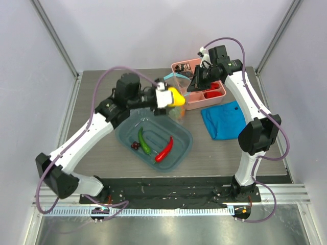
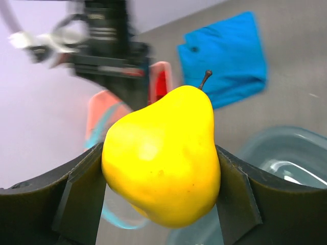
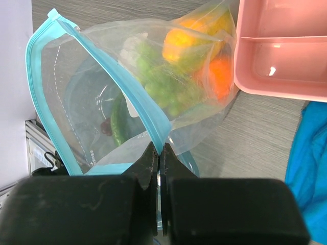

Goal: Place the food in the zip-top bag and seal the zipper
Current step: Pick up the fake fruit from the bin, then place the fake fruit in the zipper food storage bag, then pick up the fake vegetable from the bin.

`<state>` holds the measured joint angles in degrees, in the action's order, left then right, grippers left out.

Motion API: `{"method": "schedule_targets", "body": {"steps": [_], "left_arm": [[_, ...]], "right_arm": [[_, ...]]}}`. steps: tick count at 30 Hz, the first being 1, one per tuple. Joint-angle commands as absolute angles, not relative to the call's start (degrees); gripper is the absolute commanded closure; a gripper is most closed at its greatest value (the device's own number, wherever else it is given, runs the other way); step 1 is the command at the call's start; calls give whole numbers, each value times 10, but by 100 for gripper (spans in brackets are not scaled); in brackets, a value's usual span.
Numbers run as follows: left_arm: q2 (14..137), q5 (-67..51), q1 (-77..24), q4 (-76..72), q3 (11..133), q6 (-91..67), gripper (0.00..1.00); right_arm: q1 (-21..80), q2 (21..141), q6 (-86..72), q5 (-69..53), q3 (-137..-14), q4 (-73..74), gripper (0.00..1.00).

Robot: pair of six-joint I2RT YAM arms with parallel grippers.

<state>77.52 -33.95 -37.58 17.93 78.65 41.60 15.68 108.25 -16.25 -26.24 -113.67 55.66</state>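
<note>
Pear (image 2: 161, 158) clamped in my left gripper (image 1: 172, 97), stem leading, just beside zip-top bag (image 3: 97, 97), on its mouth side. My right gripper (image 3: 159, 153) pinches zipper (image 3: 125, 89), holding mouth agape. Left arm nearer; I judge short stem-first push into opening. Red chili, green chili (image 1: 143, 141), cherries (image 1: 135, 146) lie in tray (image 1: 180, 155) below bag.
</note>
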Motion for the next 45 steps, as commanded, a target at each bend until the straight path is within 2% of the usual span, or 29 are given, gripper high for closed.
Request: {"method": "schedule_targets", "body": {"steps": [1, 5, 9, 10, 12, 13, 16, 21, 25, 31, 36, 43, 45], "left_arm": [[873, -251, -352, 128, 878, 330, 43], [947, -200, -345, 144, 954, 335, 41], [976, -194, -338, 150, 958, 347, 36], [984, -194, -337, 156, 960, 346, 27], [987, -189, -336, 163, 963, 336, 16], [988, -182, -336, 166, 969, 325, 7], [970, -195, -335, 172, 976, 273, 0], [849, -239, -335, 145, 890, 189, 0], [764, -241, -337, 193, 805, 105, 0], [656, -291, -363, 245, 625, 117, 0], [697, -188, -456, 257, 554, 112, 0], [818, -71, -557, 163, 526, 101, 0], [869, -48, -569, 148, 529, 105, 10]], "right_arm": [[159, 1063, -158, -272, -1154, 538, 99], [158, 1069, -156, -272, -1165, 542, 99], [158, 1065, -155, -269, -1165, 543, 99], [158, 1063, -154, -268, -1165, 542, 99], [158, 1063, -152, -267, -1162, 542, 99], [158, 1063, -151, -267, -1161, 542, 99], [159, 1064, -152, -267, -1162, 541, 99], [159, 1068, -155, -269, -1165, 539, 99], [159, 1068, -154, -269, -1169, 540, 99], [158, 1063, -154, -265, -1153, 541, 99], [158, 1062, -157, -266, -1146, 540, 99], [158, 1057, -158, -258, -1137, 541, 99], [159, 1056, -159, -253, -1134, 537, 99]]}}
